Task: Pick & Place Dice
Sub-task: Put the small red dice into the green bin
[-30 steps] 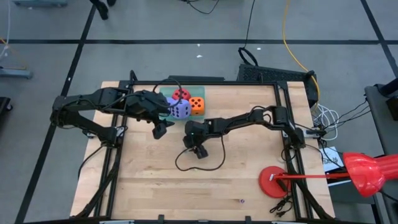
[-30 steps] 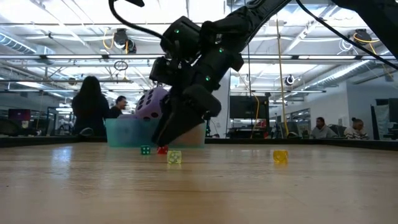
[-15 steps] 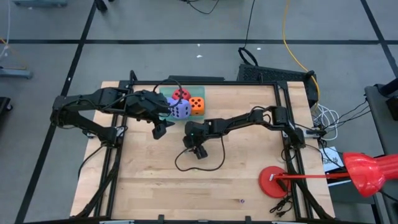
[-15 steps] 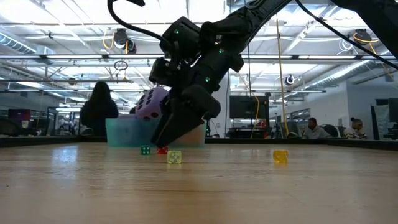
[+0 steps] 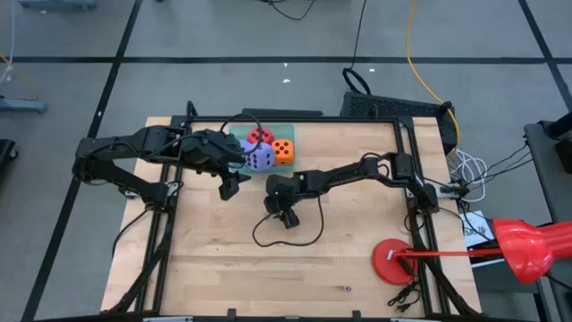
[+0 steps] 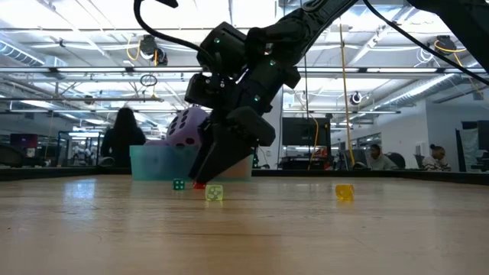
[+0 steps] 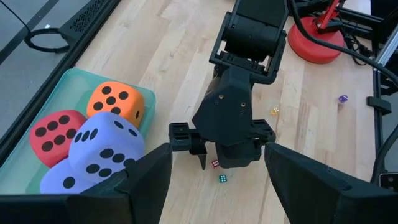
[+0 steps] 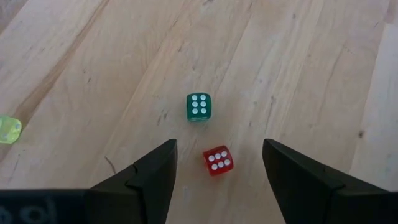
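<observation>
Right jaws (image 8: 214, 177) are hanging spread over a tiny red die (image 8: 217, 160) and green die (image 8: 198, 106) on the pale wooden bench (image 5: 357, 259); left jaws (image 7: 211, 186) are gaping too, beside the tray (image 7: 59, 93) where four big dice (image 7: 102, 140) are sitting; people are milling in the room behind.

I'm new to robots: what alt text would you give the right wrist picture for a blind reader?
The right gripper hangs open over a wooden table, its two dark fingers either side of a small red die. A green die lies just beyond, a yellow one farther off.
</observation>
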Tool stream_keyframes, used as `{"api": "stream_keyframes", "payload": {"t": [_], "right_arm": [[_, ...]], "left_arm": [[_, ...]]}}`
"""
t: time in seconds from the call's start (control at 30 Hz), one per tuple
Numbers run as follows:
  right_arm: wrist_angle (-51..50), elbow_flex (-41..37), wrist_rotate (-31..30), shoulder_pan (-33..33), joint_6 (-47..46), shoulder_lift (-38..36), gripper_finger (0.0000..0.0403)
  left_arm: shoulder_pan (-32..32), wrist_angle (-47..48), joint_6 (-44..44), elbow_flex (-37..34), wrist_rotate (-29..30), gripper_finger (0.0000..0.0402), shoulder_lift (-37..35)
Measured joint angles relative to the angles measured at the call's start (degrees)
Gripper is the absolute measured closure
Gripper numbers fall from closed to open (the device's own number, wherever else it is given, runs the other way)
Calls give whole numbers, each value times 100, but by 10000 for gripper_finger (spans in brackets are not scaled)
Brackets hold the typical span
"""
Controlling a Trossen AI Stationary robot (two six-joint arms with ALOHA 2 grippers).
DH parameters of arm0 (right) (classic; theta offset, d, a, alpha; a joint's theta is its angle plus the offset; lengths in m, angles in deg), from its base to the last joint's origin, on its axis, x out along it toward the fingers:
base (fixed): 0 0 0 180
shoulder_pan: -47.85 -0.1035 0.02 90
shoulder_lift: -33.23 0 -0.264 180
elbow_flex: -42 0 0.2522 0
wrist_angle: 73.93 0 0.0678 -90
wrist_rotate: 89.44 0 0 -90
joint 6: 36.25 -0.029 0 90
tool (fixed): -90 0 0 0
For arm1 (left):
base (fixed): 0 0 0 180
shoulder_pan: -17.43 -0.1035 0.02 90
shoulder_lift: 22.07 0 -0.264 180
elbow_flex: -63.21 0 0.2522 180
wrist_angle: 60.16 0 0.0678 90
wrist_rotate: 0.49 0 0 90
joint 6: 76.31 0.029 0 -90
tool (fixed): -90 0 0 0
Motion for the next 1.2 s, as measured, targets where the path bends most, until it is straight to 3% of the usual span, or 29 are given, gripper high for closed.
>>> {"api": "stream_keyframes", "payload": {"t": [0.73, 1.2], "right_arm": [[-8, 4, 24, -7, 147, 160, 181], [13, 4, 74, 2, 273, 178, 315]], "left_arm": [[-2, -13, 0, 0, 7, 135, -1], [-2, -18, 0, 0, 4, 135, -2]]}}
